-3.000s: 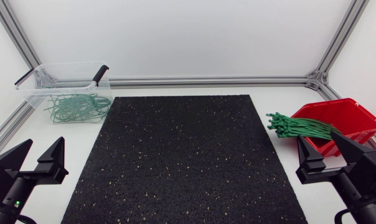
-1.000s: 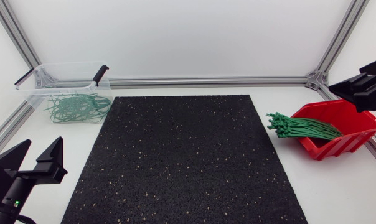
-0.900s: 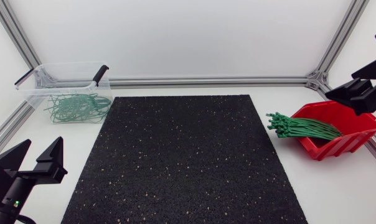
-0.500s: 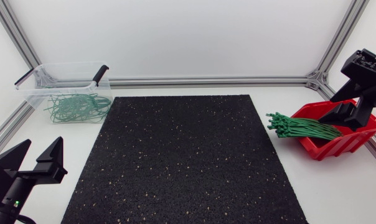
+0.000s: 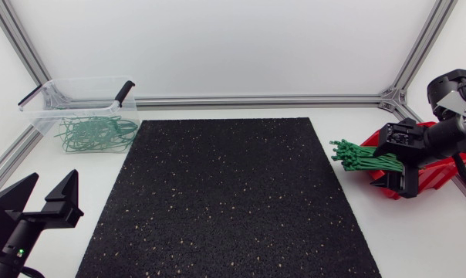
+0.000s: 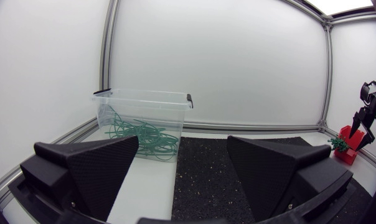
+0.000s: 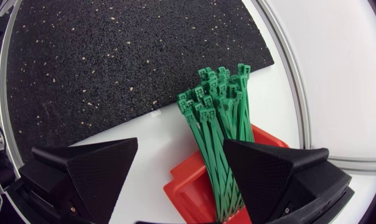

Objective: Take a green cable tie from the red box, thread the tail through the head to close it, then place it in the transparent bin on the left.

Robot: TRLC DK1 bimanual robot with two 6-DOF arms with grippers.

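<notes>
A bundle of green cable ties (image 5: 360, 157) sticks out of the red box (image 5: 436, 174) at the table's right, heads toward the black mat. My right gripper (image 5: 396, 163) hangs open just above the box, one finger on either side of the bundle's tail end. The right wrist view has the ties (image 7: 219, 118) running between the open fingers (image 7: 88, 168) and out of the red box (image 7: 194, 186), untouched. At the back left the transparent bin (image 5: 44, 116) holds several closed green ties (image 5: 94, 133). Near the front left corner my left gripper (image 5: 42, 202) stands open and empty.
A black speckled mat (image 5: 225, 193) covers the middle of the table. Aluminium frame rails (image 5: 256, 100) run along the back and sides. From the left wrist, the bin (image 6: 144, 102) lies ahead of the left gripper (image 6: 182, 168), and the right arm (image 6: 368, 109) is far off.
My right arm lifted from the front right, swung up past the box and came down over it, gripper open. The left arm has stayed still.
</notes>
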